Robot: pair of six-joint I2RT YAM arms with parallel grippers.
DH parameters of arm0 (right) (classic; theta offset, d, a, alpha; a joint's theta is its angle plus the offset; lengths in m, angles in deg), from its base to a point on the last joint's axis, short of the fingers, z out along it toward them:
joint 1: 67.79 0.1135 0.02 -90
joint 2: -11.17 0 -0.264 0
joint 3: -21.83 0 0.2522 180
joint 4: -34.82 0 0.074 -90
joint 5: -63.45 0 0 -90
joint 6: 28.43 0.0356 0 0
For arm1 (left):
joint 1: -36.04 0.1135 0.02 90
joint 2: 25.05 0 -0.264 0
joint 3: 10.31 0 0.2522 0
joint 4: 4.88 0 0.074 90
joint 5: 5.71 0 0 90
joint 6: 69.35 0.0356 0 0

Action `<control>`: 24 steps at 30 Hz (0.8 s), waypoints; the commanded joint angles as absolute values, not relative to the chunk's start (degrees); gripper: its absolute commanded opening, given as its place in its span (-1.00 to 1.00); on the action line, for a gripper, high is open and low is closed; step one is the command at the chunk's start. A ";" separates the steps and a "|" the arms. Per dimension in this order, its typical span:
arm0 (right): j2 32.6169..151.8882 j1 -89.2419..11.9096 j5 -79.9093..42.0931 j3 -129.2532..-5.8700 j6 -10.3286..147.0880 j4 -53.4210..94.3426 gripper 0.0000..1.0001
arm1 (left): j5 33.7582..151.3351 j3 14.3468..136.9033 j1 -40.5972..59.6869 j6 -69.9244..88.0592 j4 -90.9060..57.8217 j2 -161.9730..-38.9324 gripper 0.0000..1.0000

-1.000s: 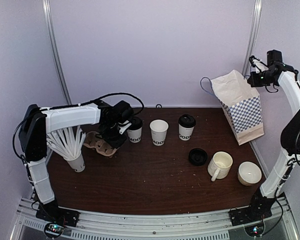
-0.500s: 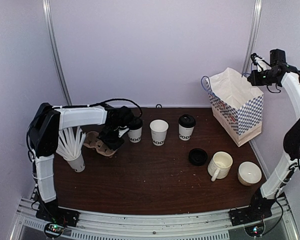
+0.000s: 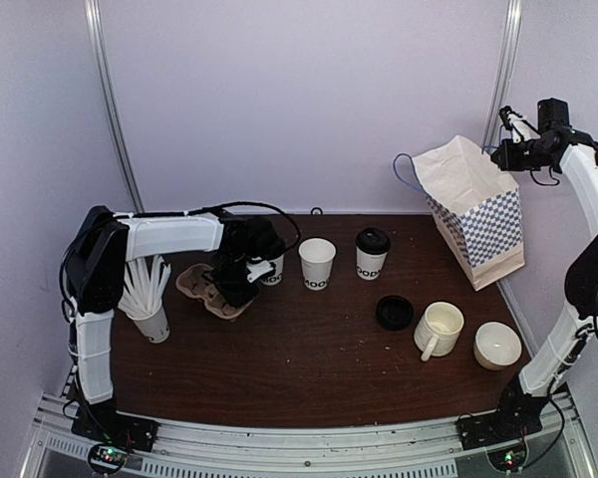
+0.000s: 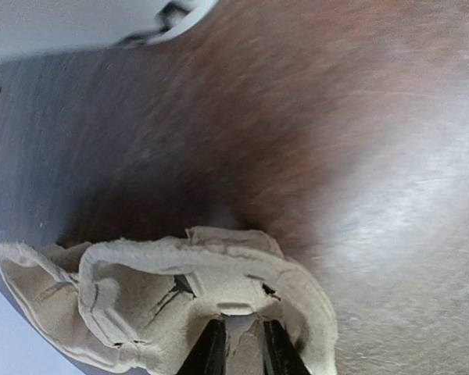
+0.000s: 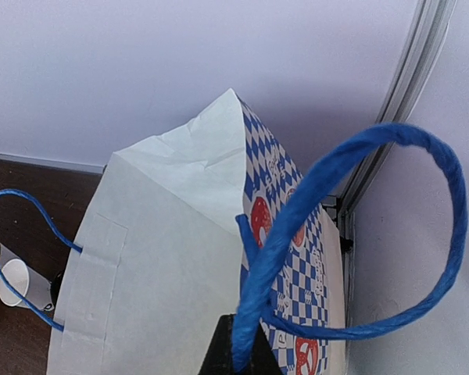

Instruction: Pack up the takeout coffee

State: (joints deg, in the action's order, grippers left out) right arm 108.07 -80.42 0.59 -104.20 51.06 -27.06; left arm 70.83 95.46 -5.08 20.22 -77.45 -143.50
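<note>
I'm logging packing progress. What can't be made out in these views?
- Bottom of the paper bag: the top view shows the white inner walls, but not down to the bottom; in the right wrist view a white inner wall shows through the opening, but not the bottom.
- MOO cup behind the left gripper: mostly covered in the top view.
- The cup carrier: cut off by the left wrist view's bottom edge.

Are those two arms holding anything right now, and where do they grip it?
The left gripper pinches the cardboard cup carrier by a piece of its wall; the right gripper holds the paper bag by one blue cord handle.
</note>
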 commanded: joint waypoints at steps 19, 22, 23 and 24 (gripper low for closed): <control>108.96 -80.71 2.64 -103.67 52.73 -25.92 -1.00 | 78.36 105.62 -15.36 26.26 -81.51 -145.29 -0.59; 108.52 -80.71 2.80 -102.92 52.69 -25.79 -1.00 | 72.63 103.69 -15.37 24.73 -81.32 -142.02 -0.65; 108.35 -80.71 2.85 -102.74 52.62 -25.71 -1.00 | 69.89 102.48 -15.26 23.87 -81.36 -141.13 -0.69; 108.18 -80.71 2.89 -102.61 52.60 -25.66 -1.00 | 66.62 100.91 -15.03 22.53 -81.38 -140.47 -0.75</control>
State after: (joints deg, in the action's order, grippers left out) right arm 108.93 -80.42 1.85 -103.69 51.94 -27.06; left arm 76.36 103.42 -15.70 24.81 -80.21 -144.79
